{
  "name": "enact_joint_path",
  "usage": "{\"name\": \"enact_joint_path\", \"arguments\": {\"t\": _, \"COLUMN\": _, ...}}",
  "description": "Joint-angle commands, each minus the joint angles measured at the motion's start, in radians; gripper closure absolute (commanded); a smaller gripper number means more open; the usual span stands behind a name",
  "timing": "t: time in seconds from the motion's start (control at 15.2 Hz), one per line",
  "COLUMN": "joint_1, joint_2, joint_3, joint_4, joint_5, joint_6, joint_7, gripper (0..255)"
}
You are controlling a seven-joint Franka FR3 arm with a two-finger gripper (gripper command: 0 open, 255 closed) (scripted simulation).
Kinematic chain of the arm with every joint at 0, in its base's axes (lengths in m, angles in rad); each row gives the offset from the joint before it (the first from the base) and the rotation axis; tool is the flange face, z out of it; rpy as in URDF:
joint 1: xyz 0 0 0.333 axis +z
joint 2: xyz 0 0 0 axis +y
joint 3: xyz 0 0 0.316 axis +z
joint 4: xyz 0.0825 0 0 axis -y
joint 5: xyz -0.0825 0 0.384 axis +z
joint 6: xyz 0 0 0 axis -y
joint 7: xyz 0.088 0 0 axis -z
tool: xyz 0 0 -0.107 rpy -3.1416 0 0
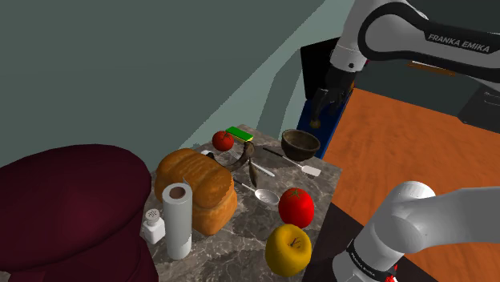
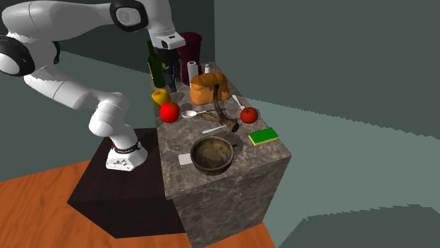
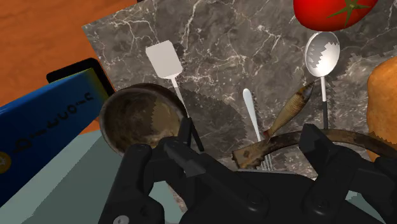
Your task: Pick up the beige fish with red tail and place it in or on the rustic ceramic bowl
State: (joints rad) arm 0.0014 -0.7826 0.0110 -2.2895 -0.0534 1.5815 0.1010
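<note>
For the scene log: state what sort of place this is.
Probably a room in a house, perhaps a kitchen: a marbled stone block bearing a bread loaf, an orange floor, and a dark red cushioned seat.

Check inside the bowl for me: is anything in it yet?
Nothing: the brown bowl shows a bare mottled inside. In the wrist view the tool covers its near rim. The fish lies on the marble counter, beside a spoon.
</note>
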Motion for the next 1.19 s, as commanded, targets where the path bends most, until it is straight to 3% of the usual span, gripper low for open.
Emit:
{"name": "enact_joint_path", "arguments": {"t": 0.0, "joint_1": 0.000, "joint_2": 0.000, "joint_3": 0.000, "joint_4": 0.000, "joint_5": 0.000, "joint_6": 0.000, "joint_7": 0.000, "gripper": 0}}
{"name": "enact_joint_path", "arguments": {"t": 0.53, "joint_1": -0.014, "joint_2": 0.076, "joint_3": 0.105, "joint_4": -0.176, "joint_5": 0.080, "joint_6": 0.259, "joint_7": 0.228, "gripper": 0}}
{"name": "enact_joint_path", "arguments": {"t": 1.12, "joint_1": -0.037, "joint_2": 0.303, "joint_3": 0.235, "joint_4": -0.252, "joint_5": 0.137, "joint_6": 0.579, "joint_7": 0.484, "gripper": 0}}
